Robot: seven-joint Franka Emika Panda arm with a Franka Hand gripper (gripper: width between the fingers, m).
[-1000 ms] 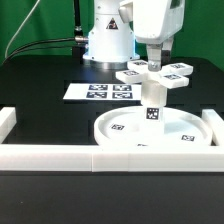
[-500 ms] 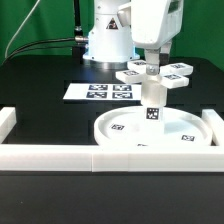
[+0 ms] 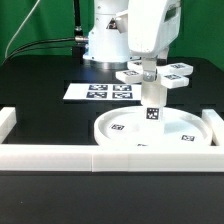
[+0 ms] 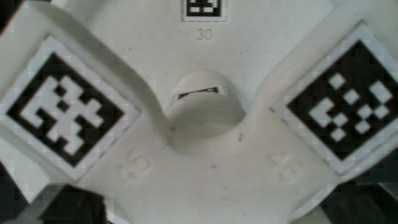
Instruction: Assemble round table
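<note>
Sitting atop short white cylinder leg [image 3: 153,100], upright at centre of large white rimmed plastic disc top [image 3: 197,126]: white cross-shaped four-armed plastic base [image 3: 172,83]. Likely light, rigid, smooth; best held at its middle. Two-finger gripper [image 3: 148,69] directly above disc centre, fingers down at base's middle; open, holding nothing.

readable words or numbers: 30
cross-shaped base [image 4: 196,150]: black-and-white square tags on its arms
leg [image 3: 153,108]: one square tag
disc top [image 3: 166,131]: square tags; a faint small 30 below one tag
marker board [image 3: 78,92]: printed square tags
</note>
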